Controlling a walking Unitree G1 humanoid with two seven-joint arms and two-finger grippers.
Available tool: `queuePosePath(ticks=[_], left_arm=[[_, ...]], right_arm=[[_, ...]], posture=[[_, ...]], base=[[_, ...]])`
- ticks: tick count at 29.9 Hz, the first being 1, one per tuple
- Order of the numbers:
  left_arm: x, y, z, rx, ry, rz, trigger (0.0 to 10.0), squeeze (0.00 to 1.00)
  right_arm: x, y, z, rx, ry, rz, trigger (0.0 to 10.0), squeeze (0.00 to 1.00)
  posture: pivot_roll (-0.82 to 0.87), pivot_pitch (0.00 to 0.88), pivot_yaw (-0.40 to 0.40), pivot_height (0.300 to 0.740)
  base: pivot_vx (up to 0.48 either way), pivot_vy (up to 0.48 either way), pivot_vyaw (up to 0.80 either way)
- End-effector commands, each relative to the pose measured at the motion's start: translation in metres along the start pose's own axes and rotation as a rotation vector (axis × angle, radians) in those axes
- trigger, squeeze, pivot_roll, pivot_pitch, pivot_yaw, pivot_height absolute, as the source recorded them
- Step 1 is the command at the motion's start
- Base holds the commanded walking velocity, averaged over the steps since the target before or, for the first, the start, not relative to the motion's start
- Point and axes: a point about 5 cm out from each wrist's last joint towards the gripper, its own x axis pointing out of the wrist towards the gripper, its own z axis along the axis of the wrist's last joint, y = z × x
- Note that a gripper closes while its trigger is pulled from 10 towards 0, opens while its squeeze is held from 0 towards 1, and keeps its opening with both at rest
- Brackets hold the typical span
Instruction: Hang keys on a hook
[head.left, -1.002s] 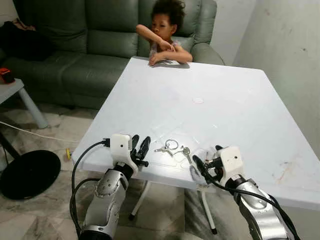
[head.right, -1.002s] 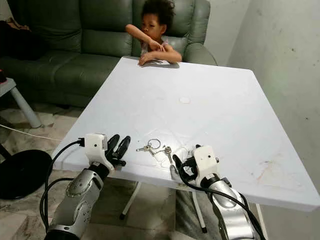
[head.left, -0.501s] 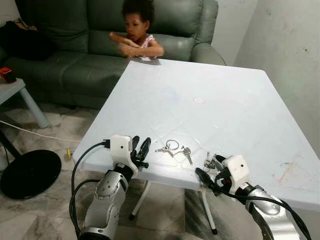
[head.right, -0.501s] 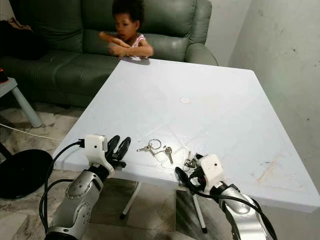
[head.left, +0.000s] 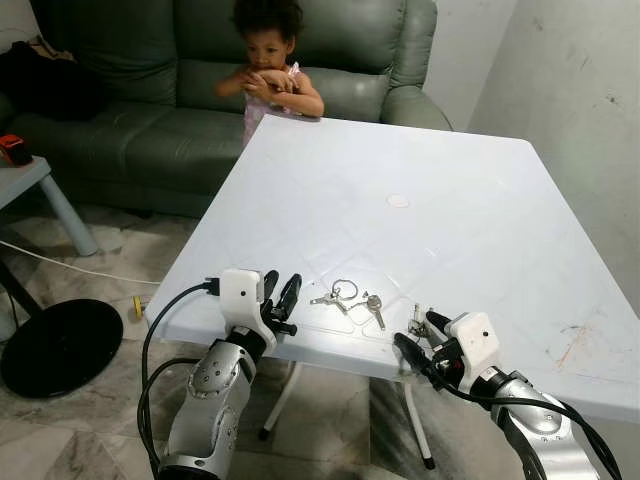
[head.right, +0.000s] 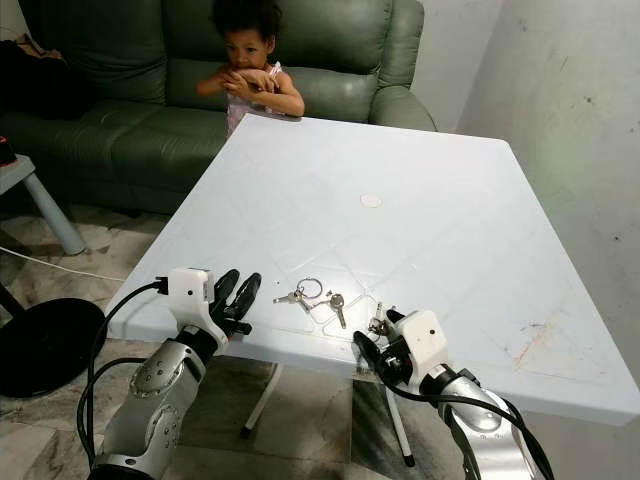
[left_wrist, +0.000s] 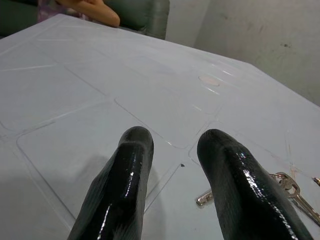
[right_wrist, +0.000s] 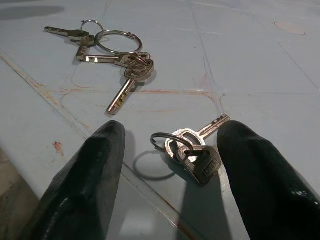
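— Keys first: where?

— Small silver bunch of keys on a thin ring (right_wrist: 192, 147), lying flat on the white plastic counter (head.left: 470, 200) near its front edge, right between the two black fingers of the right gripper (right_wrist: 172, 165). Fingers spread wide, one on either side of the bunch, touching none of it as far as can be seen. Seen from the head, same gripper (head.left: 418, 338) at the counter's near edge, small bunch (head.left: 418, 322) just ahead of its tips.

— Any other keys?

— Yes: larger silver bunch with two round rings and several long keys (head.left: 348, 297), also flat on the counter, a little to the left of the small bunch and apart from it. Clear in the right wrist view too (right_wrist: 107, 50), lying beyond the gripper's reach.

— And the left gripper?

— Left gripper (head.left: 280, 297) held at the counter's front edge, left of the larger bunch, fingers parted with a plain gap between them, holding nothing. From its wrist, black fingers (left_wrist: 125, 190) over bare counter, larger bunch's keys (left_wrist: 287, 187) off to one side.

— Anything else around?

— Small pale round disc (head.left: 398, 201) mid-counter. Person (head.left: 268, 70) standing at the far edge, arms folded up at the chest, green leather sofa (head.left: 150, 90) behind. Round black base (head.left: 58, 345) on the tiled floor to the left.
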Motion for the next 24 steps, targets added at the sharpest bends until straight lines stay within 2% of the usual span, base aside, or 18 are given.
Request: queuePosePath(ticks=[1, 24], left_arm=[[-0.0005, -0.0034, 0.0013, 0.010, 0.005, -0.018, 10.0, 0.00], [-0.0011, -0.0047, 0.0012, 0.002, 0.005, -0.015, 10.0, 0.00]], right_arm=[[-0.0011, -0.0049, 0.0028, 0.003, -0.019, -0.015, 0.0, 0.00], [-0.0003, -0.0083, 0.0037, 0.001, -0.039, -0.031, 0.0, 0.00]], posture=[[0.09, 0.000, -0.054, 0.740], [0.09, 0.000, -0.059, 0.740]], base=[[0.000, 0.000, 0.00], [0.000, 0.000, 0.00]])
